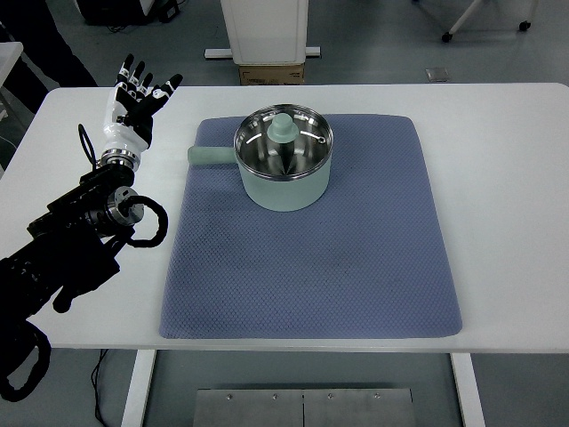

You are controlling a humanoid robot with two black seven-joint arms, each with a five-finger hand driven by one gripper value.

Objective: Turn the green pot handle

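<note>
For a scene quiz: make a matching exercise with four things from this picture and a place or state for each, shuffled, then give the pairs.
Things:
1. left robot hand
2. pot
3. pot handle
4. mat

Places or states:
A. sticks out toward the picture's left
B. lies flat on the white table
C. fingers spread, holding nothing
D. stands on the far part of the mat

Pairs: 1-C, 2-D, 3-A, 4-B
</note>
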